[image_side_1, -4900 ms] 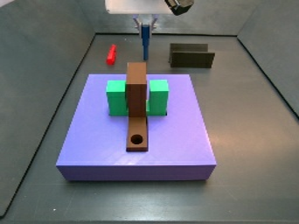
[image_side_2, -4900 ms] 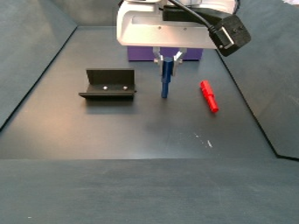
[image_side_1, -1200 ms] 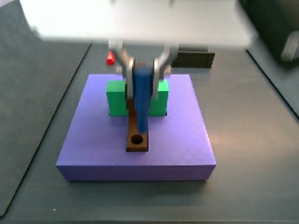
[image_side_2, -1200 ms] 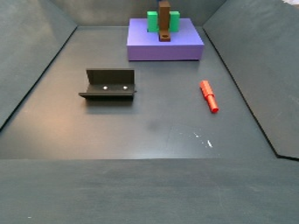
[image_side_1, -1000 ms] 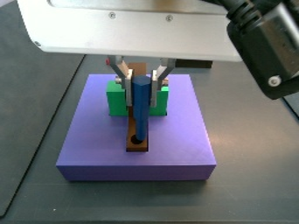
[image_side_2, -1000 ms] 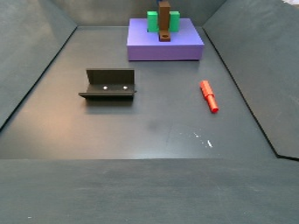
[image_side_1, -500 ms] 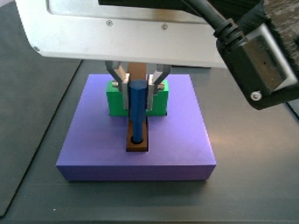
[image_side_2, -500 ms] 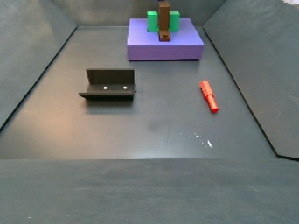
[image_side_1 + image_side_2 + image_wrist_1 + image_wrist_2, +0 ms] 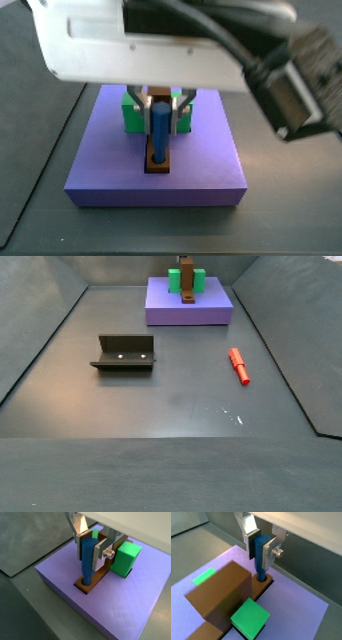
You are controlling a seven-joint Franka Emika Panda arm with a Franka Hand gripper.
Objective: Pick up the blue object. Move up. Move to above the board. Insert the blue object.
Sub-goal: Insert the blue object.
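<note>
My gripper (image 9: 91,552) is shut on the blue object (image 9: 88,562), a bright blue peg held upright between the silver fingers. It stands over the near end of the board (image 9: 100,579), a brown plank lying on the purple slab (image 9: 127,607). In a wrist view the blue object's (image 9: 261,554) lower tip sits in the hole of the board (image 9: 221,594). A side view shows the blue object (image 9: 159,130) upright at the board's (image 9: 159,168) hole end, under the gripper (image 9: 159,100).
In a side view the fixture (image 9: 124,353) stands on the dark floor to the left. A small red stick (image 9: 239,365) lies to the right. The purple slab (image 9: 187,311) with the green block (image 9: 175,281) sits at the far end. Grey walls ring the floor.
The gripper has carried the blue object from the floor to over the board's hole end and come down. The peg's tip now sits at the hole. The fixture and red stick have not moved.
</note>
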